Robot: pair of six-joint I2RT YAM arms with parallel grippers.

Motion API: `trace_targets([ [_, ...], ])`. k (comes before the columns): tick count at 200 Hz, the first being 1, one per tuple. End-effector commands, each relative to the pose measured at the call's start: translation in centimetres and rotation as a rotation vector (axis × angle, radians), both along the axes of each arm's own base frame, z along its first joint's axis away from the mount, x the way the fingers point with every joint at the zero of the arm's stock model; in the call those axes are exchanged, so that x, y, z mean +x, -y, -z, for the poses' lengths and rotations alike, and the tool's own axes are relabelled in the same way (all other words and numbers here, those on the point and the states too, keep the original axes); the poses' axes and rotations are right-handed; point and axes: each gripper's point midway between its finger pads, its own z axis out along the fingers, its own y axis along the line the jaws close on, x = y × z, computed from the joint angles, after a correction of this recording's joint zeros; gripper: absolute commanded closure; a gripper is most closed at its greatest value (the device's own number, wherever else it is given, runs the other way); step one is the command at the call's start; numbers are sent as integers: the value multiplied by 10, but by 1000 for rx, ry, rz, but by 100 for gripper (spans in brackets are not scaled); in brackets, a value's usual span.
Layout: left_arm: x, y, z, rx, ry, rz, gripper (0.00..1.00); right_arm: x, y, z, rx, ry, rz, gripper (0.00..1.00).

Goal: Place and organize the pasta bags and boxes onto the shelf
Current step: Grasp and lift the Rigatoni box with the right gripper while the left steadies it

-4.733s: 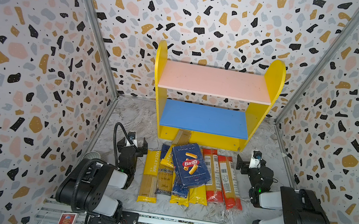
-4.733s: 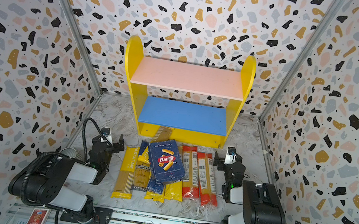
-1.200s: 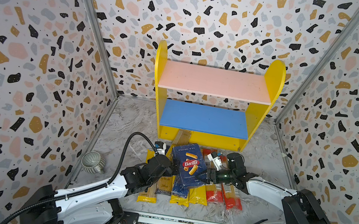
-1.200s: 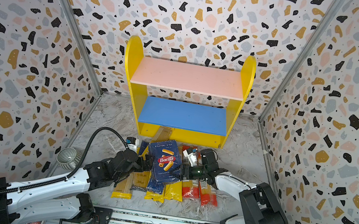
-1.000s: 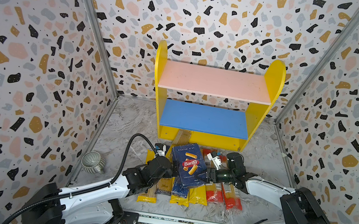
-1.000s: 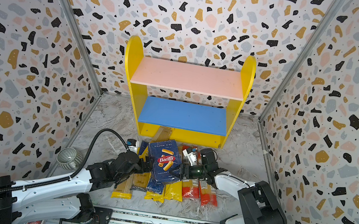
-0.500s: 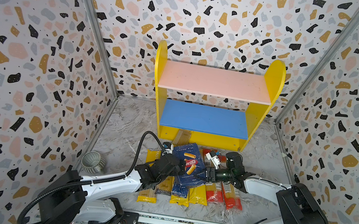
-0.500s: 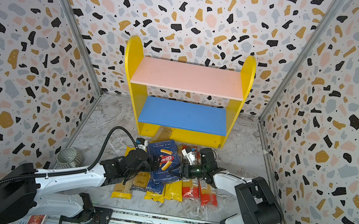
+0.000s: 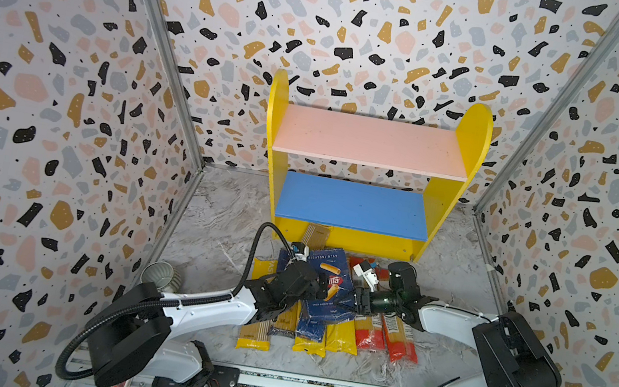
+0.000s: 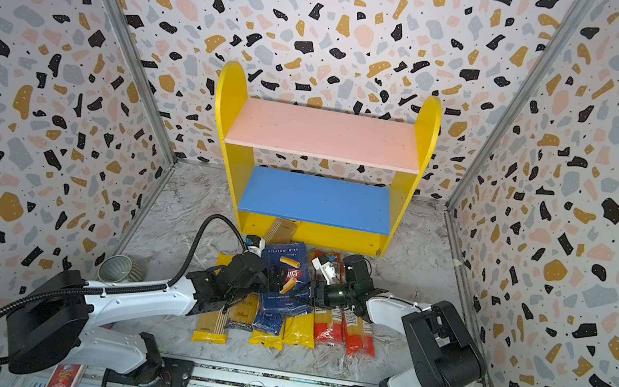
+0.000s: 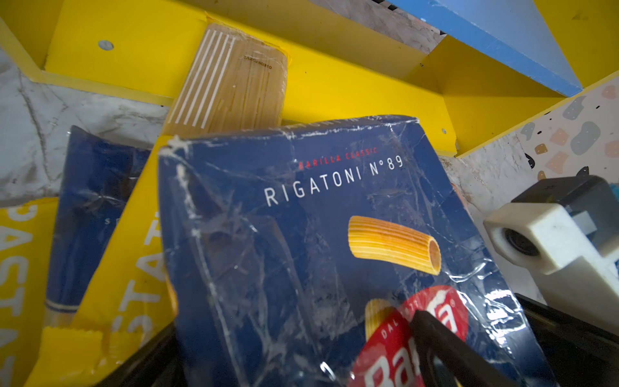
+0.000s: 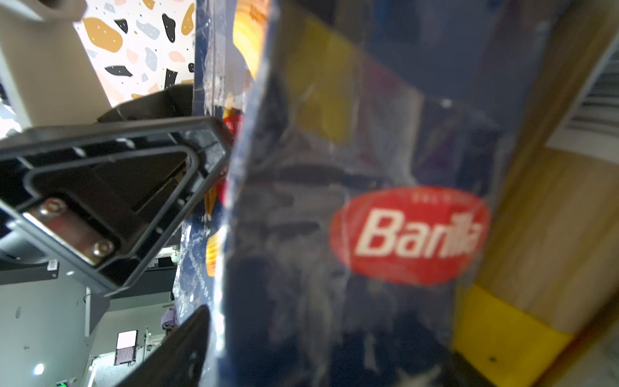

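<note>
The wide dark blue Barilla rigatoni box [image 9: 330, 265] [image 10: 285, 258] [image 11: 301, 234] lies on top of a row of bags in front of the shelf [image 9: 370, 141] [image 10: 325, 134]. My left gripper [image 9: 320, 289] [image 10: 269, 281] [image 11: 291, 365] is open around the box's left edge, with one finger [image 11: 435, 351] over the red logo. My right gripper [image 9: 356, 301] [image 10: 311, 291] [image 12: 318, 362] straddles the box's right side [image 12: 402, 234]. One of its fingers [image 12: 187, 341] lies beside the front face and the other is hidden. Both shelf boards are bare.
Yellow-ended bags [image 9: 254, 333], red-orange-ended bags [image 9: 369, 334] and a dark blue pack [image 9: 310, 325] lie under and beside the box. A clear spaghetti packet [image 9: 316, 235] [image 11: 231, 90] leans on the shelf's yellow base. A ribbed grey cup [image 9: 160, 274] stands left, close to the wall.
Both grippers have closed in on the rigatoni box from either side. The left finger now reaches over its logo, the right jaws have narrowed, and the box has shifted slightly.
</note>
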Motion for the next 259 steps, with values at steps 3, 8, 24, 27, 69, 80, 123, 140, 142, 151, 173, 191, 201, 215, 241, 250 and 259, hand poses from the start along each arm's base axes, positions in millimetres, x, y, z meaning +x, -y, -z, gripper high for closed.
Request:
trace_targets([
  [3,-1,13,-9,-9,10,61,0,6,-12,-31,86,84,-54,28],
  [8,-1,11,-10,-3,15,56,0,6,-12,-32,87,86,-53,30],
  [24,1,4,-19,27,33,39,0,6,-13,-31,86,78,-54,35],
  [27,1,2,-21,30,37,36,0,6,-13,-31,86,77,-54,36],
  [69,0,-35,-61,86,112,-54,1,5,-16,-38,129,64,-73,50],
  [80,-1,-47,-67,89,118,-76,0,5,-16,-40,137,63,-73,54],
  [123,-9,-87,-65,112,74,-134,0,2,-11,-49,170,43,-60,63],
  [140,-15,-91,-54,121,46,-126,0,0,-8,-54,190,29,-52,67],
  [142,-16,-92,-52,125,40,-126,0,-1,-7,-56,194,30,-52,67],
  [151,-19,-95,-46,134,23,-131,0,-2,-5,-58,204,25,-47,68],
  [173,-23,-101,-35,156,-2,-144,0,-4,-3,-68,223,32,-44,71],
  [191,-25,-105,-34,155,-6,-154,0,-6,-1,-77,235,41,-40,72],
  [201,-26,-105,-36,145,-2,-155,0,-7,0,-82,242,48,-37,74],
  [215,-26,-106,-40,141,5,-161,1,-8,0,-92,257,60,-37,74],
  [241,-26,-110,-44,154,5,-170,0,-11,3,-107,276,73,-28,75],
  [250,-26,-113,-47,168,7,-180,0,-12,3,-112,281,78,-25,76],
  [259,-26,-117,-52,179,12,-191,1,-13,4,-118,285,85,-22,76],
])
